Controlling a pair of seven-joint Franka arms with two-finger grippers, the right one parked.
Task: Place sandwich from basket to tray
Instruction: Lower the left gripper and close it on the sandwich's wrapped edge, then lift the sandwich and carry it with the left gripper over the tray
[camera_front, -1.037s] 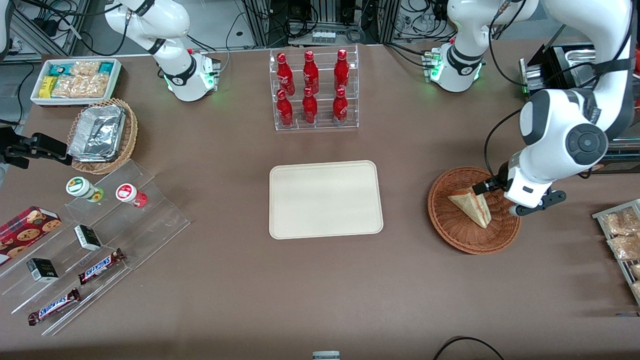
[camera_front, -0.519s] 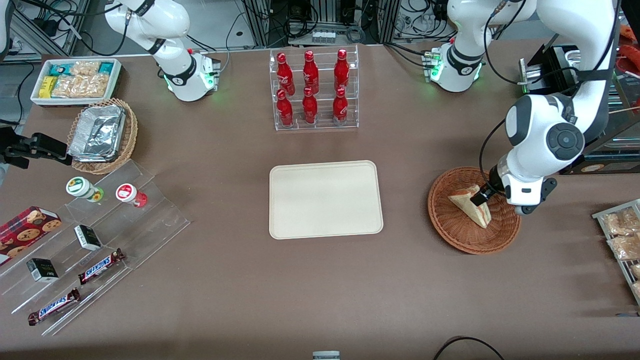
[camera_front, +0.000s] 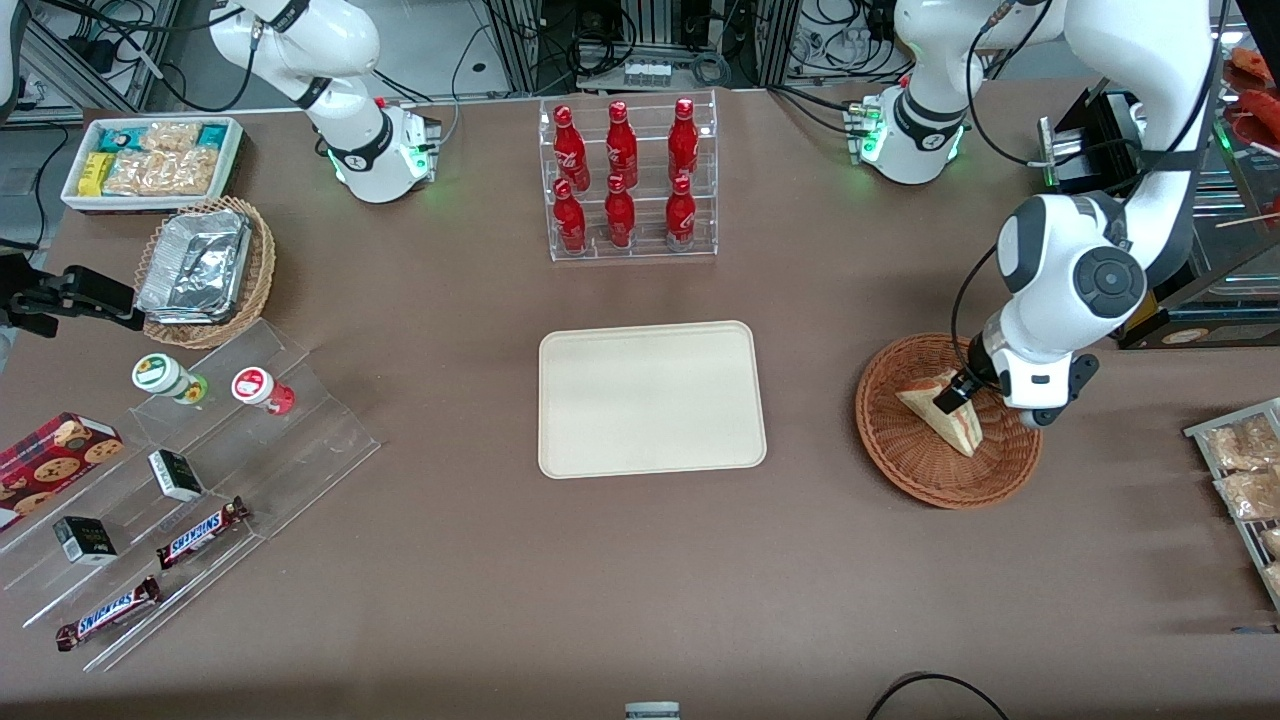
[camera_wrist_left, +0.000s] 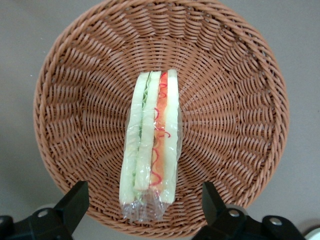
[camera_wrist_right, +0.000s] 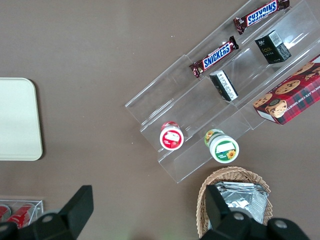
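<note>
Front view: the tool (camera_front: 948, 397) is hanging over the reddish-brown wicker basket (camera_front: 905, 460), at about three o'clock from the cream tray (camera_front: 652, 398) on the tabletop (camera_front: 640, 560). The wedge sandwich (camera_front: 935, 412) is lying in the basket, directly under the tool.

Left wrist view: the tool (camera_wrist_left: 145, 205) is standing spread wide, its fingers (camera_wrist_left: 75, 205) straddling the wrapped sandwich (camera_wrist_left: 151, 145) across its thickness and gripping nothing. The cut edge is showing green and red filling, and the basket (camera_wrist_left: 240, 100) wall is rising on all sides.

Judgement: the approach is under way. A good grasp would be lowering squarely, staying centred on the bread faces, closing gently, and clearing the basket rim before travelling toward the tray.
</note>
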